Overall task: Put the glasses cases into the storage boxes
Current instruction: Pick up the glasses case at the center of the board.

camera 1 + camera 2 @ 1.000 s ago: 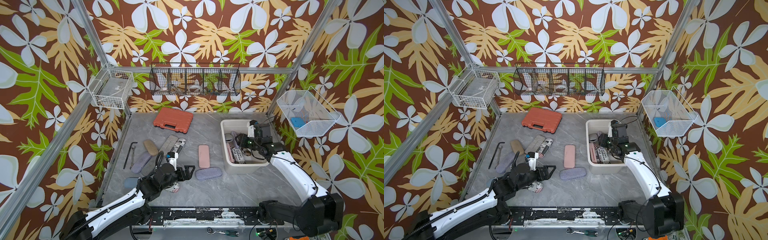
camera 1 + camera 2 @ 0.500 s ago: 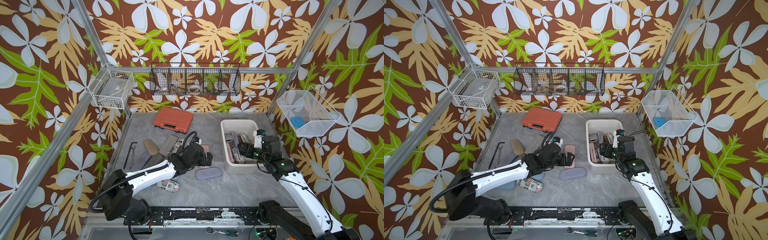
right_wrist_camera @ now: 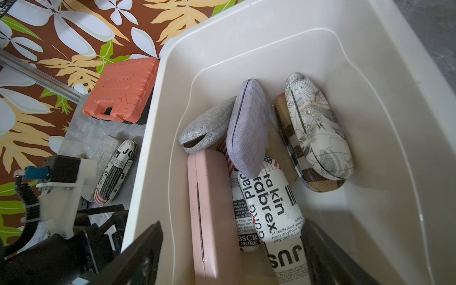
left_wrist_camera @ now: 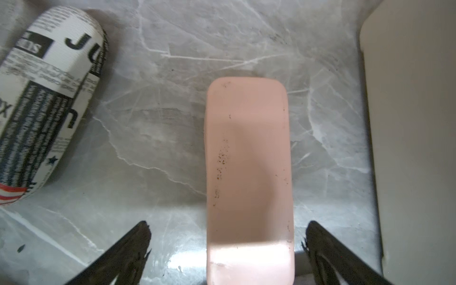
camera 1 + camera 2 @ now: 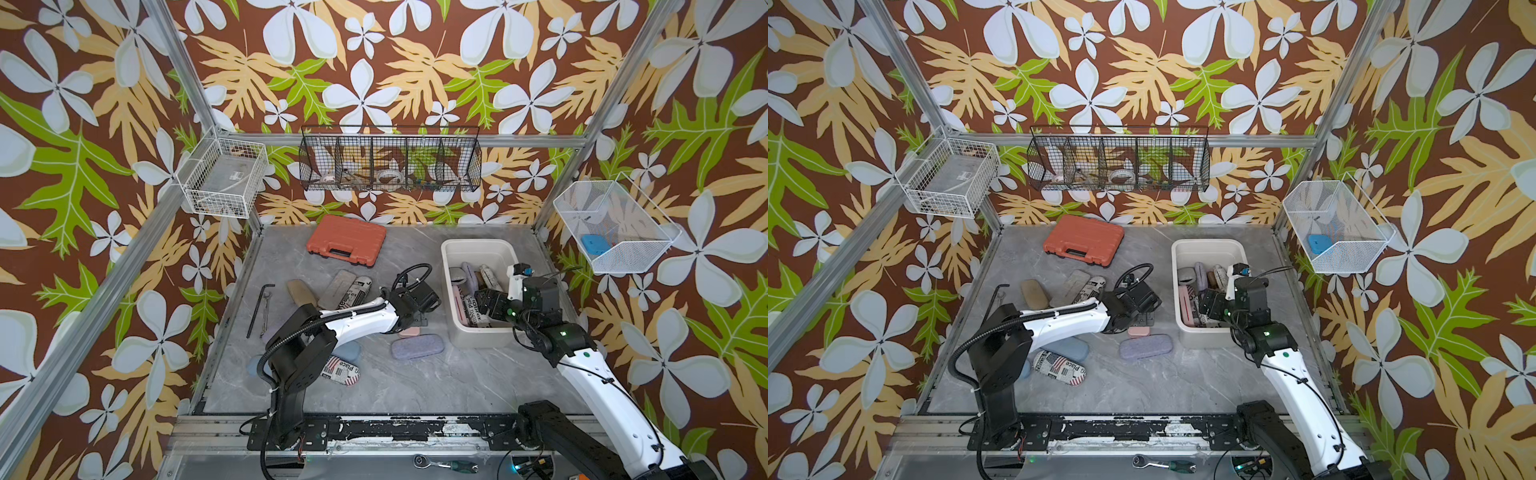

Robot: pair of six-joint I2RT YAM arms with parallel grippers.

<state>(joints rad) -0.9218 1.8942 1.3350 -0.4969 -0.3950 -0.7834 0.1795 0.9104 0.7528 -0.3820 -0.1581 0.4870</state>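
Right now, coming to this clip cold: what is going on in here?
Two arms are moving glasses cases from the table into the cream tub. The left pincer is open, with its fingers on either side of a pink case that lies flat on the table near the tub, not yet gripped. The right pincer hangs open over the tub, holding nothing. A newsprint case and others lie inside. A lavender case and a flag-print case are among those on the table.
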